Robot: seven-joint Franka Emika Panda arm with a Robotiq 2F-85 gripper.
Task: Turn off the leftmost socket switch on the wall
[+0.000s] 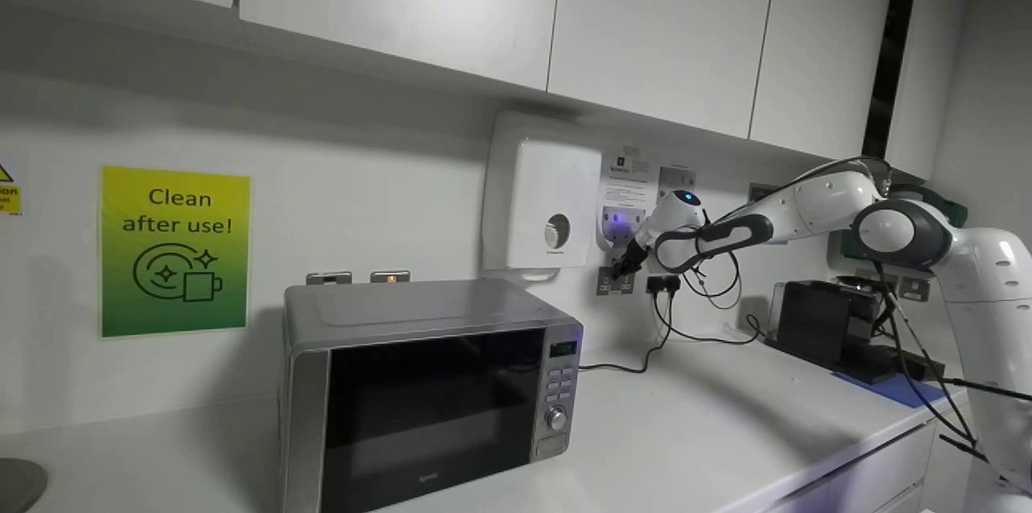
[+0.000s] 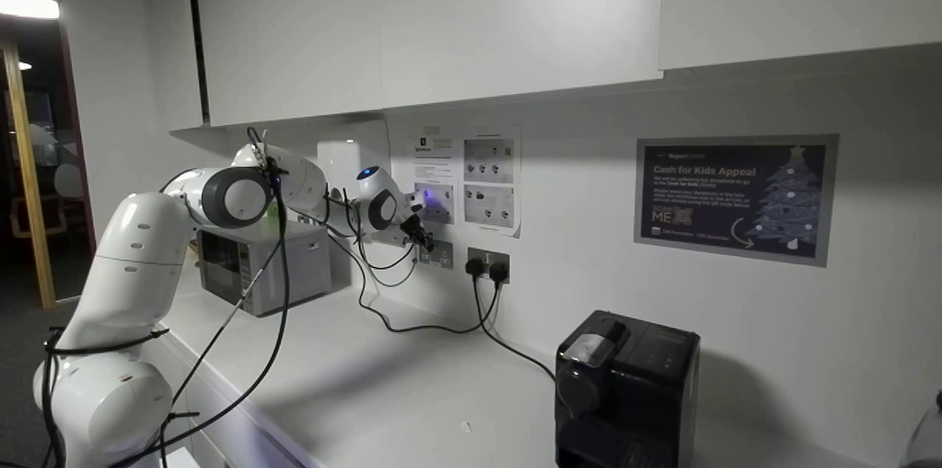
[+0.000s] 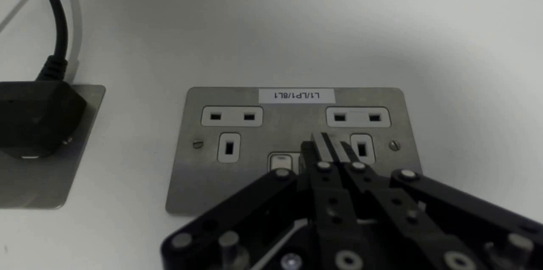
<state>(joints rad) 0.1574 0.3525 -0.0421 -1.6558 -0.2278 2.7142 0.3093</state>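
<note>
Evidently clenched on nothing, the claw (image 3: 331, 144) hides the leftmost switch of the double-socket plate (image 3: 292, 127), presumably just right of the visible rocker switch (image 3: 281, 162) at wrist-view centre; pressing blind, it could slip or flip that neighbour. A black plug (image 3: 38, 119) sits middle left; in an exterior view, a microwave (image 1: 431, 404) stands lower centre.

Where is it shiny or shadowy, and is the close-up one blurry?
In both exterior views, pale glare on the cupboards; in an exterior view, a shadow on the wall beside the coffee machine; in the wrist view, dim, but the socket plate and its label look fairly sharp.
</note>
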